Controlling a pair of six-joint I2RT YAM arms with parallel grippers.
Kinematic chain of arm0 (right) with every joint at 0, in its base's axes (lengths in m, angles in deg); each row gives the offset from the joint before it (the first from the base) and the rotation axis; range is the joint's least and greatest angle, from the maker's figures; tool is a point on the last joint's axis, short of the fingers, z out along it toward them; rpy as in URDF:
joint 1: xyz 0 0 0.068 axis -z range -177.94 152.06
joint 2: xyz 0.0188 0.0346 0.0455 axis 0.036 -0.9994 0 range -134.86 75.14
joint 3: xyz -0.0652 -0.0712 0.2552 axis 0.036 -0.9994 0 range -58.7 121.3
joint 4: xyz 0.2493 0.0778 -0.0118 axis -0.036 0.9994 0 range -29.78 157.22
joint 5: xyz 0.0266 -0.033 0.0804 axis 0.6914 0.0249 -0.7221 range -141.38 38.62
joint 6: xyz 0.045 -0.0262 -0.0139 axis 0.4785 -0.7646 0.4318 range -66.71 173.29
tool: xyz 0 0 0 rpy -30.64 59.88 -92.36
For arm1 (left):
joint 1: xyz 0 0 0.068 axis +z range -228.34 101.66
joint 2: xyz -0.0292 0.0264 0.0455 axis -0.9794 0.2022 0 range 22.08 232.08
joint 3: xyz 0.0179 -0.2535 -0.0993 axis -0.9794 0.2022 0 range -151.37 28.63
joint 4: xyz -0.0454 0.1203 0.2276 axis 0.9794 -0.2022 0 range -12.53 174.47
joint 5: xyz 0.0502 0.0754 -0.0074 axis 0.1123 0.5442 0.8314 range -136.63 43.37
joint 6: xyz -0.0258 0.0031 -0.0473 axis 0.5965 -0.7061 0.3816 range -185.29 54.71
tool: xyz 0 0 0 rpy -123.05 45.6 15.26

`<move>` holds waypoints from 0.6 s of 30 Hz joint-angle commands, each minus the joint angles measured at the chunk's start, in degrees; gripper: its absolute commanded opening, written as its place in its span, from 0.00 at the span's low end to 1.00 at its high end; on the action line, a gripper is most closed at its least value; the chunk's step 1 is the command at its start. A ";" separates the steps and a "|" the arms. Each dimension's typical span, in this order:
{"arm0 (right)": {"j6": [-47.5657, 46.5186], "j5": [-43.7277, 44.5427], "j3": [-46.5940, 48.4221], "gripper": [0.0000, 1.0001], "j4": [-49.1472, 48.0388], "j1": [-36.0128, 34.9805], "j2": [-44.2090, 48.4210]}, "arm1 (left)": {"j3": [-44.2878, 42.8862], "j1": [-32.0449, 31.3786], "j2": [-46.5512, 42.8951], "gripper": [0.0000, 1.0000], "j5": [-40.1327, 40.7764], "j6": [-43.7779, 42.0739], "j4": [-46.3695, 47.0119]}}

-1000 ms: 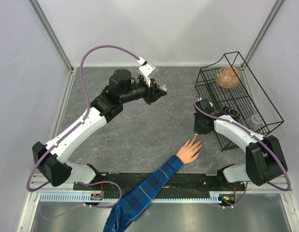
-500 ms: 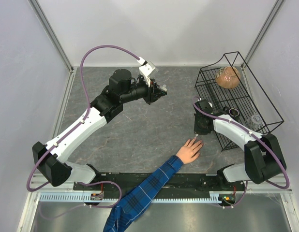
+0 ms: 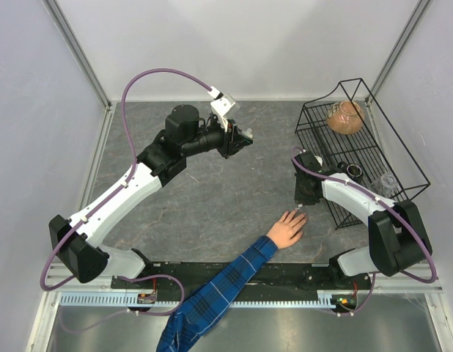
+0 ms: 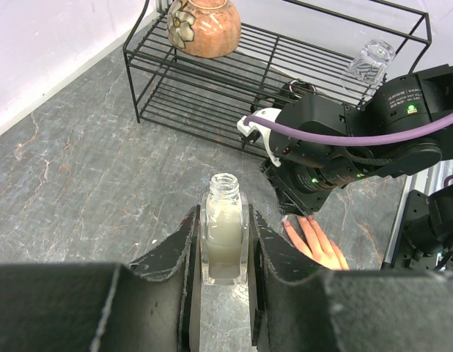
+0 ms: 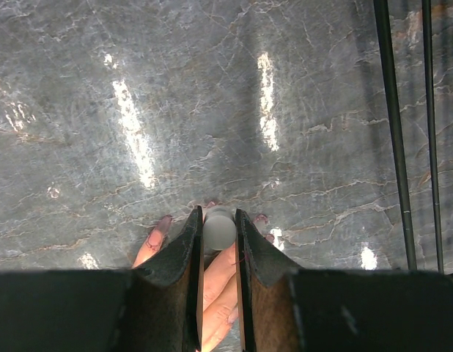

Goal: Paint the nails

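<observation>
Your right gripper [image 5: 218, 214] clamps the brush cap [image 5: 219, 229] over the nails [image 5: 161, 223], and your left gripper [image 4: 225, 215] clamps the uncapped polish bottle [image 4: 224, 246], so any tilt could spill it.

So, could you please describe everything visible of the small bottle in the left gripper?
The bottle is small, of clear glass, with flat sides and a short threaded neck. It has no cap; its mouth is open. A pale, milky liquid fills it nearly to the shoulder. It stands upright, clamped on both sides by the dark fingers of the left gripper, above the grey marbled table.
</observation>
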 commanded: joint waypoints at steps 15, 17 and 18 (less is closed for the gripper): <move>1.16 3.47 2.90 0.00 -1.34 0.22 -0.92 | -1.87 0.26 -0.92 0.02 0.93 -2.41 0.86; 1.24 3.56 2.81 0.00 -1.42 0.23 -0.66 | -1.87 0.26 -1.00 0.02 0.93 -2.41 0.86; 1.24 3.56 2.81 0.00 -1.34 0.22 -0.57 | -1.87 0.26 -1.18 0.02 1.01 -2.41 0.86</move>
